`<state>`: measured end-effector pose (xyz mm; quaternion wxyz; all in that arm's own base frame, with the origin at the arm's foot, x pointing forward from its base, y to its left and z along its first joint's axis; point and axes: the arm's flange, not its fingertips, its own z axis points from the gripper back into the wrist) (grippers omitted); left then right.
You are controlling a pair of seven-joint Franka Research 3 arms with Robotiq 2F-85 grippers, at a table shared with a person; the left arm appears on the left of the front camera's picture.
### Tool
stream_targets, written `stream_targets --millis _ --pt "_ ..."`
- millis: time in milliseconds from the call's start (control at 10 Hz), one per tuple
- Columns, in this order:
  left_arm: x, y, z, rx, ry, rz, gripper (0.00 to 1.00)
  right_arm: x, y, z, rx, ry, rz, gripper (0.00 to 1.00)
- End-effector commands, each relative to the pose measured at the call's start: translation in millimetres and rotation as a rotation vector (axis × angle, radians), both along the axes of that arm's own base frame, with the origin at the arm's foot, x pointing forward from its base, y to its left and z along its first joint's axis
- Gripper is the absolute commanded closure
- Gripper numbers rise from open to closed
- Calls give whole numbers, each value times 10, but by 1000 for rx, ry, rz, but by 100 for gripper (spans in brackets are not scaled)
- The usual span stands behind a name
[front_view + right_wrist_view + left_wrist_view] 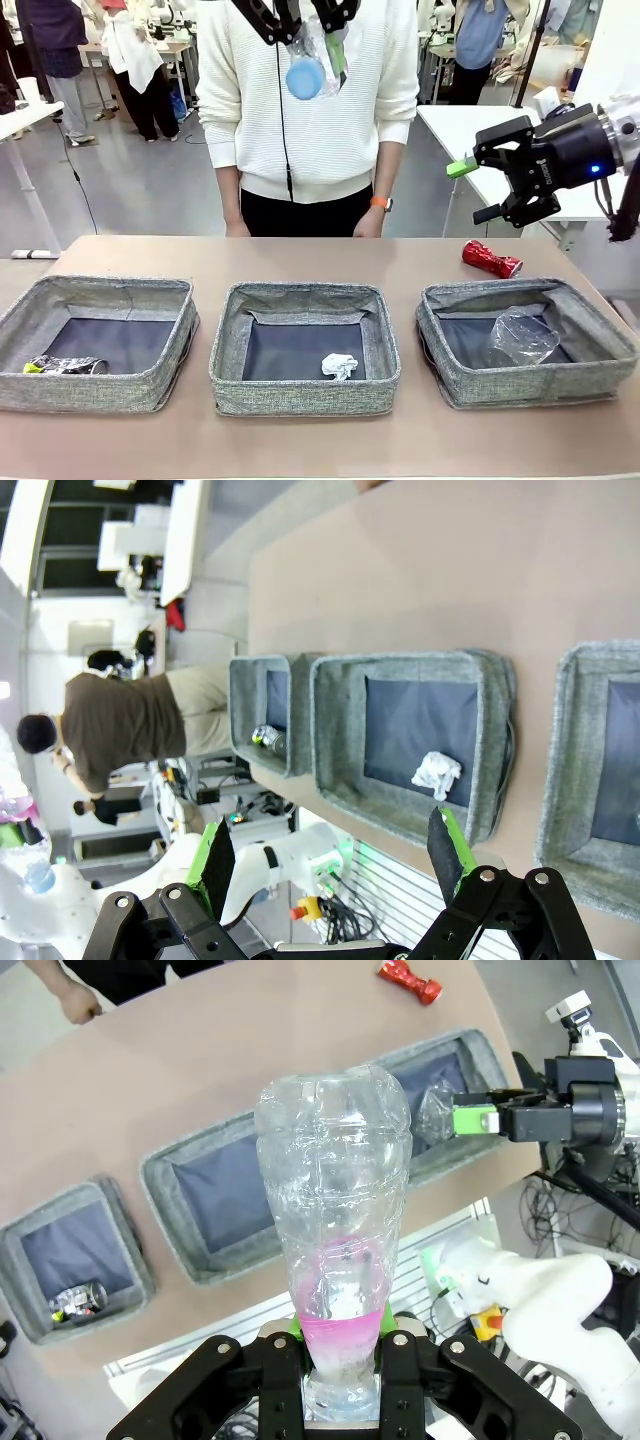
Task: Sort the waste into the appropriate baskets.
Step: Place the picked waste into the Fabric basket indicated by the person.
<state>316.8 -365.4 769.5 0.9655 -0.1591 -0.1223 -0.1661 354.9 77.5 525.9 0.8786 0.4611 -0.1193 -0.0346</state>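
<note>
Tan tabletop (400,255) carries three grey baskets in a row; we take the middle basket (300,385) as reference. It holds the paper ball (339,366). To its left, the left basket (90,388) holds the dark can (65,365). To its right, the right basket (530,385) holds the plastic cup (524,335). Beyond it and to the right, the red can (491,259) lies on the table. High above it, the left gripper (340,1370) pinches the bottle (335,1220). We see the right gripper (473,190) raised to its right, fingers spread.

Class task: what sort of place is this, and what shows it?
Probably a robotics lab: the left gripper holds a bottle above a table with three grey baskets, the right gripper hangs open, and other worktables stand behind.
</note>
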Motion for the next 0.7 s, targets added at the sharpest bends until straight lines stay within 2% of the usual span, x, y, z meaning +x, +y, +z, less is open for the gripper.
stream_targets --millis 0,600 --pt "-14 28 21 3 -10 9 78 1 13 35 -5 13 -6 0" --pt "-14 28 21 3 -10 9 78 1 13 35 -5 13 -6 0"
